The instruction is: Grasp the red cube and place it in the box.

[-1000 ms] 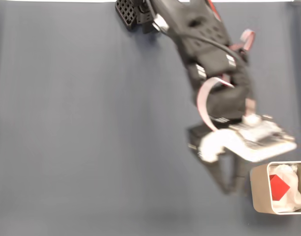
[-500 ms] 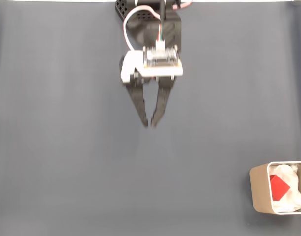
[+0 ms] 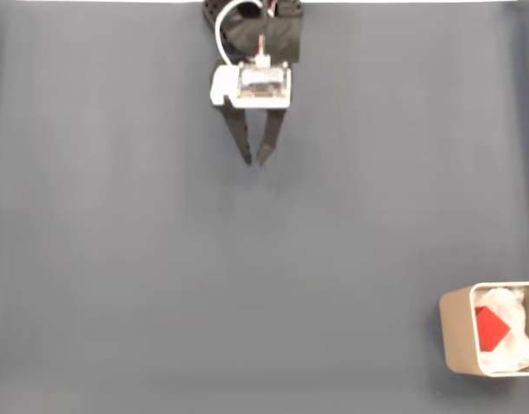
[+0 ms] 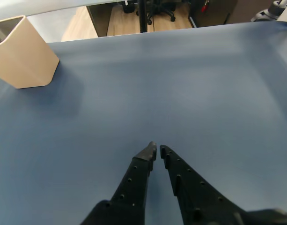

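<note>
- The small bright red cube with matte faces [image 3: 491, 326] sits inside the beige metallic rectangular tin with rounded corners [image 3: 449, 335], down at the lower right corner of the fixed view, resting on the crumpled white soft padding [image 3: 516, 343] that lines it.
- So going by how things lie, the placing part looks done — cube's in the box, nothing left on the mat to fetch.
- In the wrist view the tin [image 4: 22, 58] shows as a beige corner at the upper left, well apart from the fingertips.
- The black two-finger gripper [image 3: 255, 160] is up near the top of the fixed view by the arm's base, far from the tin. Its tips are pinched nearly together with nothing between them — empty and clenched, just a sliver of gap in the wrist view [image 4: 156, 151].
- It hangs over the bare blue-grey cloth mat [image 3: 160, 276].
- What could still go wrong, as I see it: the tin sits right at the frame edge with thin walls, so any sweep of the arm back that way could nudge or tip it and spill the cube.
- The padding looks lumpy too, and the cube lies on one side of it — a bump might roll it against the wall.
</note>
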Controlling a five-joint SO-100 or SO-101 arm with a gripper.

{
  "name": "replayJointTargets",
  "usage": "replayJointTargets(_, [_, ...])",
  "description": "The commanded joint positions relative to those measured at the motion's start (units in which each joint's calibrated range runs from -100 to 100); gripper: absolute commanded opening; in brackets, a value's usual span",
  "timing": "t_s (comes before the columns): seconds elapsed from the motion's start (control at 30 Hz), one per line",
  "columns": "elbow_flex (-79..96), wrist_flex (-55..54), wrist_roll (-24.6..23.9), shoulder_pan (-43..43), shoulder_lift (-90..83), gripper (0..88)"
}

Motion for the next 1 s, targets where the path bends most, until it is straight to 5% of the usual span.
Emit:
replayJointTargets(0.0, [1.17,9.36,-1.03,-1.21,-3.39,0.0])
replayJointTargets(0.4, [1.17,26.98,0.15,-0.64,-4.95,0.0])
replayJointTargets(0.97, [1.17,29.52,1.22,0.36,-4.95,0.4])
